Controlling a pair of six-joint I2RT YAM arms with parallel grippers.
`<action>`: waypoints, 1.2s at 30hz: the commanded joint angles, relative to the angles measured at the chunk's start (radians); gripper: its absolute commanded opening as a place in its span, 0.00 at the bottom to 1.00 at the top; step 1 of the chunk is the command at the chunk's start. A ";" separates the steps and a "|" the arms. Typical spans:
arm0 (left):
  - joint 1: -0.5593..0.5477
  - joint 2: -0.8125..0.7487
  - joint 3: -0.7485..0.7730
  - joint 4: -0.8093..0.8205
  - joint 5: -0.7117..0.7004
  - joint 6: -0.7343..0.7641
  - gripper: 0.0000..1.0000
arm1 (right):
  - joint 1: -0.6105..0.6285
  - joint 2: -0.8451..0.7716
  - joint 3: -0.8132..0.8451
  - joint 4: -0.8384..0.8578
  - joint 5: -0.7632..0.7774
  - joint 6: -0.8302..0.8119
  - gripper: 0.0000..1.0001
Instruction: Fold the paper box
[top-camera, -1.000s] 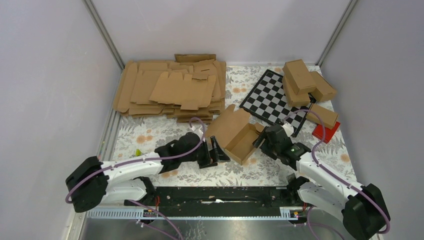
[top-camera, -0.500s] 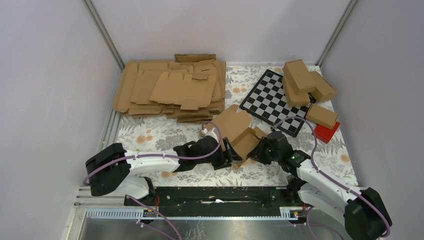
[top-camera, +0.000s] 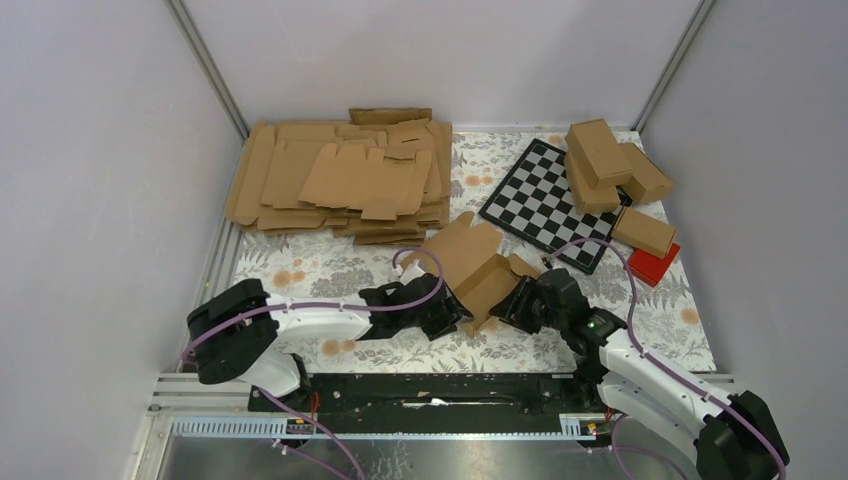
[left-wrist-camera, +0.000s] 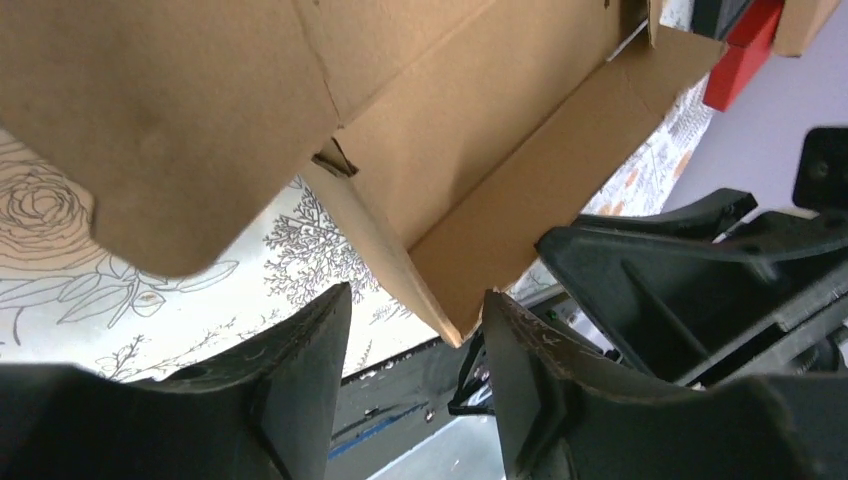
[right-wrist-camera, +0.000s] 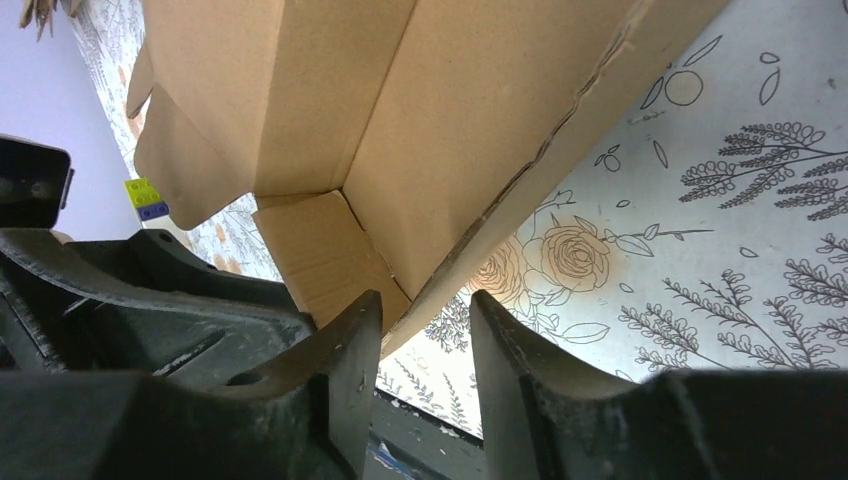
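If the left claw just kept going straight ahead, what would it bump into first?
Most likely the half-folded brown cardboard box: its corner edge sits right between the fingers of the left claw.

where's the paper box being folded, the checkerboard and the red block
paper box (top-camera: 462, 250), top view, on its raised open flap
checkerboard (top-camera: 540, 200), top view, middle of the board
red block (top-camera: 654, 267), top view, on its top face

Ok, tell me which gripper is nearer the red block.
Right. The right gripper is right of the paper box, the red block farther right; the left gripper is across the box, farther left.
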 joint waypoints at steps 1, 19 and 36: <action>-0.005 0.046 0.071 -0.080 -0.060 -0.046 0.44 | 0.012 -0.033 -0.011 0.032 -0.015 0.002 0.52; 0.037 0.079 0.273 -0.507 -0.098 0.452 0.00 | 0.010 -0.214 0.298 -0.270 -0.007 -0.356 1.00; 0.142 0.040 0.307 -0.666 -0.191 0.775 0.00 | 0.011 -0.072 0.260 -0.329 0.159 -0.391 1.00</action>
